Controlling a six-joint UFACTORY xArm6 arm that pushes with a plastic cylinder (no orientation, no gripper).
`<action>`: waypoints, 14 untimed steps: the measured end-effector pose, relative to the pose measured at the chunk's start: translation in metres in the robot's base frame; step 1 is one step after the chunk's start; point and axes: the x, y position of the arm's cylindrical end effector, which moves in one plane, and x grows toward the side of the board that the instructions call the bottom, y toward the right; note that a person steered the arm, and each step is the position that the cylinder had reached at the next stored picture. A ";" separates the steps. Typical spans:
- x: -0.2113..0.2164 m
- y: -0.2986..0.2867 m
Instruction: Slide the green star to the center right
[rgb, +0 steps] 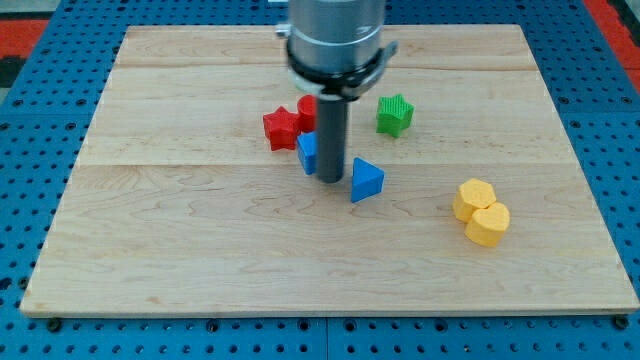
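The green star (394, 114) sat on the wooden desk (200, 240), above the middle and a little toward the view's right, standing clear of every other block. My tip (332, 180) rested on the desk to the star's lower left, between a blue block (307, 152) on its left and a blue triangle (366, 180) just beside it on the right. It appeared to touch or nearly touch the blue block, though I could not tell for certain. The end effector was a plain rod with no jaws, so it had nothing to open or close and clamped on nothing.

A red star (282, 128) lay further to the view's left, with another red block (308, 108) partly hidden behind the rod. A yellow heart-like block (482, 212) lay toward the lower right.

The star looked small, light and rigid, likely to slide easily but to spin if pushed off-centre, since its points offer uneven contact. I judged the best place to press was its left side, in line with its middle, so it would travel toward the right edge.
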 end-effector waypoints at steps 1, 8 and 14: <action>0.004 -0.068; -0.111 0.101; -0.052 0.181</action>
